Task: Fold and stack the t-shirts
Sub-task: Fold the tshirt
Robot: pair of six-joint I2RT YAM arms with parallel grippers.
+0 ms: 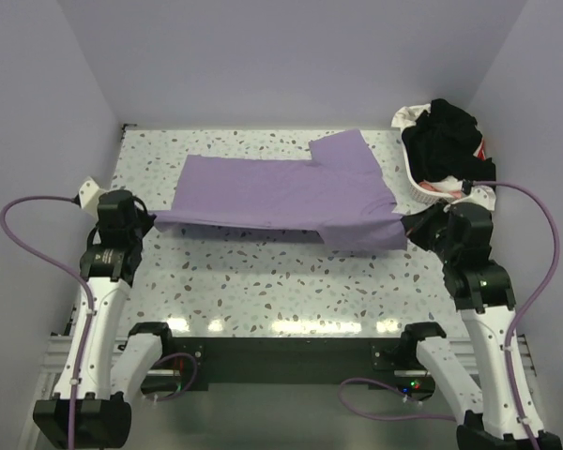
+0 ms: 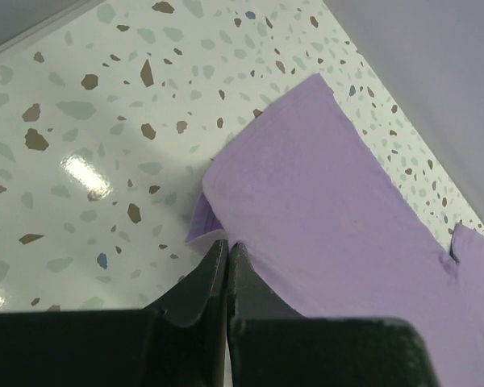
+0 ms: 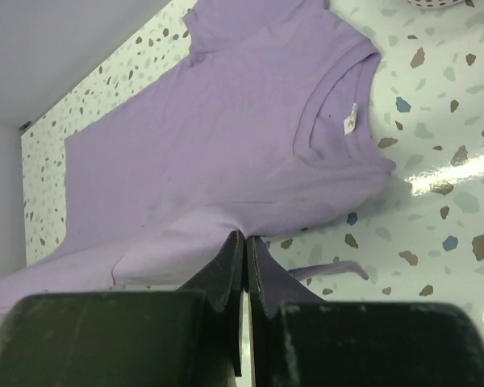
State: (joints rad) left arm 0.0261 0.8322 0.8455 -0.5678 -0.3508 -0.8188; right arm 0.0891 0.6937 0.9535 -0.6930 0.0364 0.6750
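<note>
A lilac-purple t-shirt [image 1: 281, 192] lies spread across the speckled table, its near edge lifted off the surface and stretched between both arms. My left gripper [image 1: 151, 221] is shut on the shirt's near left corner; the left wrist view shows the black fingertips [image 2: 214, 262] pinching the cloth [image 2: 323, 201]. My right gripper [image 1: 411, 225] is shut on the near right edge, where the cloth [image 3: 226, 153] bunches at the tips [image 3: 230, 254]. The collar with its label [image 3: 348, 121] faces the right side. Black and white t-shirts [image 1: 443, 139] are heaped in the white basket [image 1: 420, 187].
The basket stands at the far right, close behind my right wrist. The table [image 1: 263, 291] is bounded by pale walls at the left, back and right. A loose edge of the shirt hangs over the table near my right fingers.
</note>
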